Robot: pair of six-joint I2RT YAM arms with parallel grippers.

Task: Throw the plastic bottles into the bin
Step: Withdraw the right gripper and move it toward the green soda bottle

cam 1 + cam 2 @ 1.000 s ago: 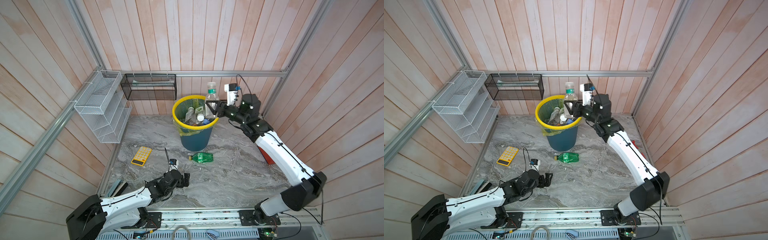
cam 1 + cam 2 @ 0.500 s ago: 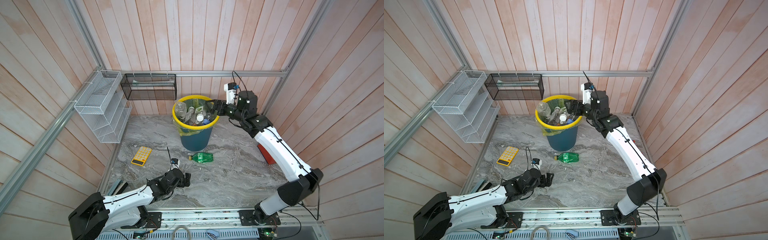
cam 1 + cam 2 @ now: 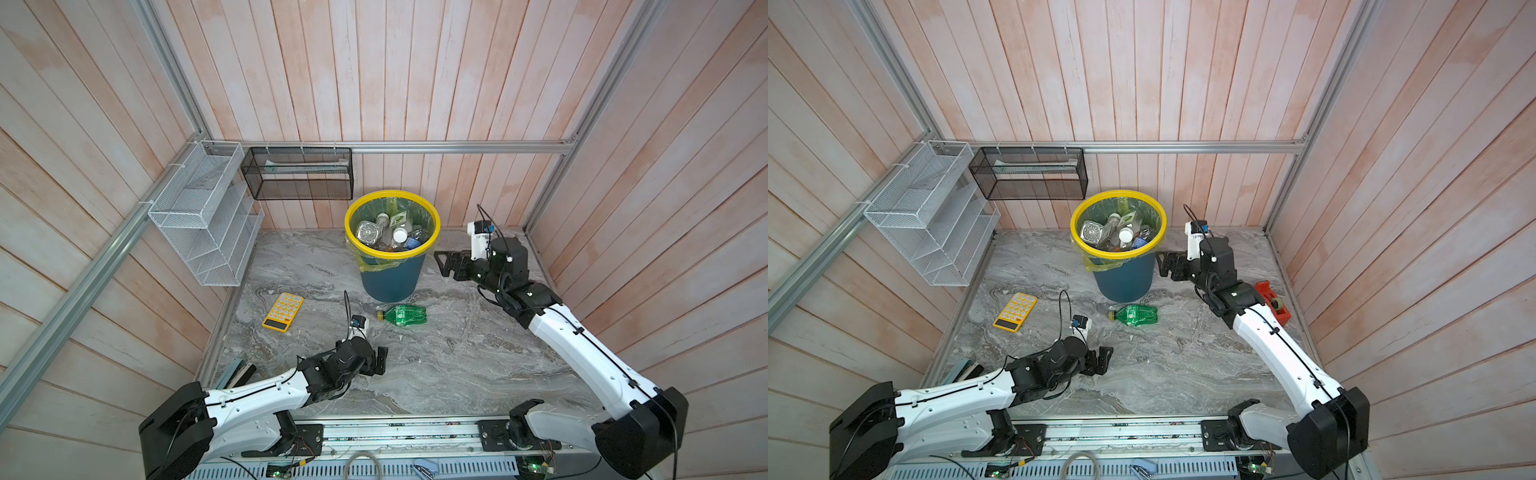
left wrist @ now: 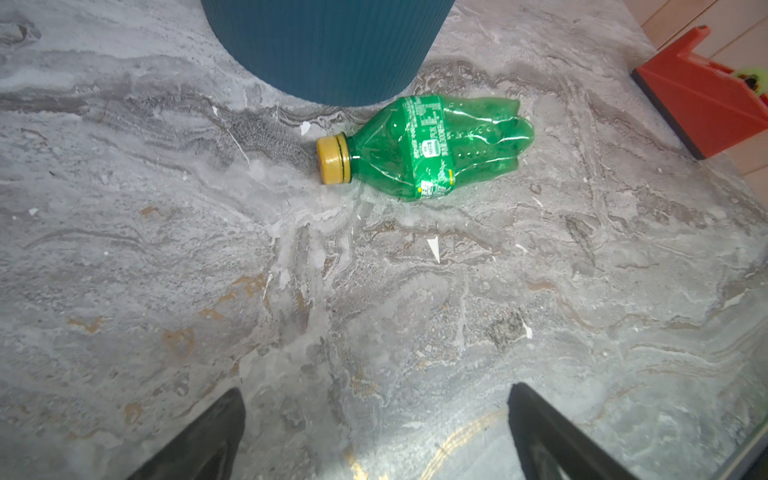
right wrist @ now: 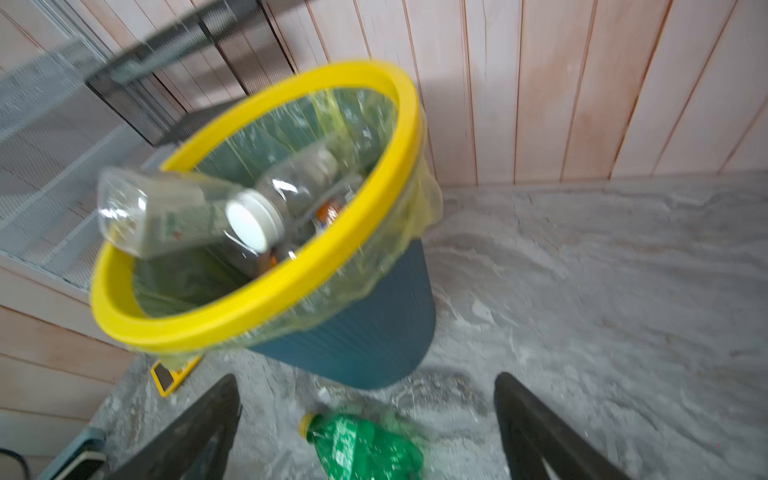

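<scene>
The bin [image 3: 390, 278] [image 3: 1125, 282], teal with a yellow rim and a yellow-green liner, stands at the back and holds several plastic bottles [image 3: 368, 230] [image 3: 1092, 230]. In the right wrist view a clear white-capped bottle [image 5: 166, 216] lies slanted over the left rim of the bin [image 5: 353, 332]. A crushed green bottle [image 3: 405, 315] [image 3: 1136, 314] [image 4: 436, 145] [image 5: 365, 449] lies on the floor just in front of the bin [image 4: 324, 50]. My right gripper [image 3: 442, 262] [image 3: 1165, 264] [image 5: 368, 382] hangs open and empty beside the bin's right side. My left gripper [image 3: 380, 361] [image 3: 1104, 359] [image 4: 374, 399] is open and low, short of the green bottle.
A yellow calculator [image 3: 283, 311] [image 3: 1015, 311] lies left of the green bottle. A red tape dispenser [image 3: 1273, 299] [image 4: 702, 95] sits by the right wall, behind my right arm. A white wire rack [image 3: 203, 216] and a black mesh basket [image 3: 299, 174] hang on the back left walls.
My right gripper opened over the bin and let go of a clear bottle, which dropped in. It then drew back right and lower. The left arm barely moved.
</scene>
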